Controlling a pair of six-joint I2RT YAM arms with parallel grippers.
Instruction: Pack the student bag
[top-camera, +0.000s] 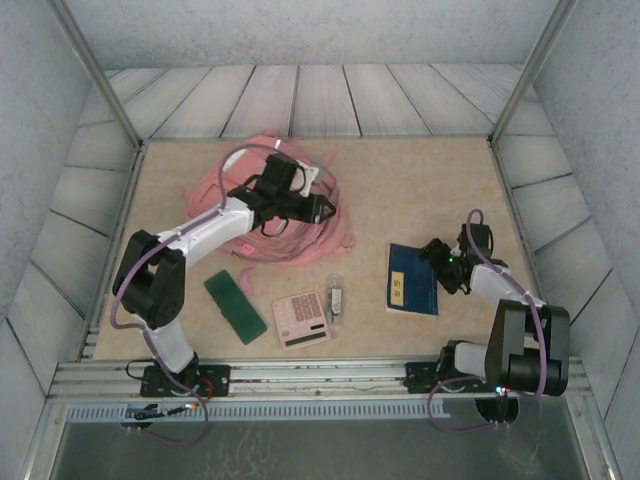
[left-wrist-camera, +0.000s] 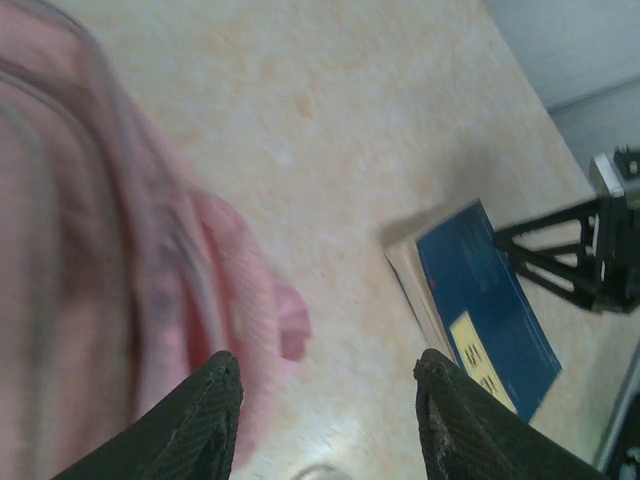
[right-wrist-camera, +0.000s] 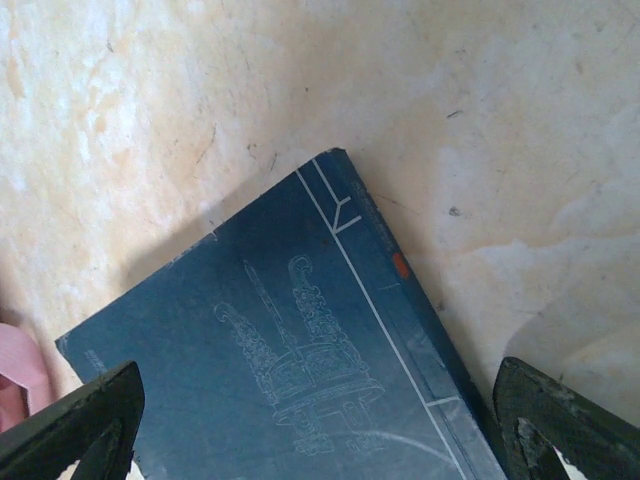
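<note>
We've got a tan, mottled table (top-camera: 400, 190) boxed in by grey plank-look walls (top-camera: 300, 100). The bag (top-camera: 212, 192), soft pink fabric in a crumpled heap, sits on its far left part. The left gripper (left-wrist-camera: 327, 360) hangs at the bag's right edge, fingers apart, nothing between them. The fabric there is just a blur. Right of the bag, well apart, there's a flat blue book (top-camera: 412, 280) under the right gripper (right-wrist-camera: 318, 375), fingers spread wide, gripping nothing. Nearer than the bag: a green slab (top-camera: 235, 306), a pink calculator (top-camera: 301, 320) and a small thing (top-camera: 336, 300) we can't make out.
</note>
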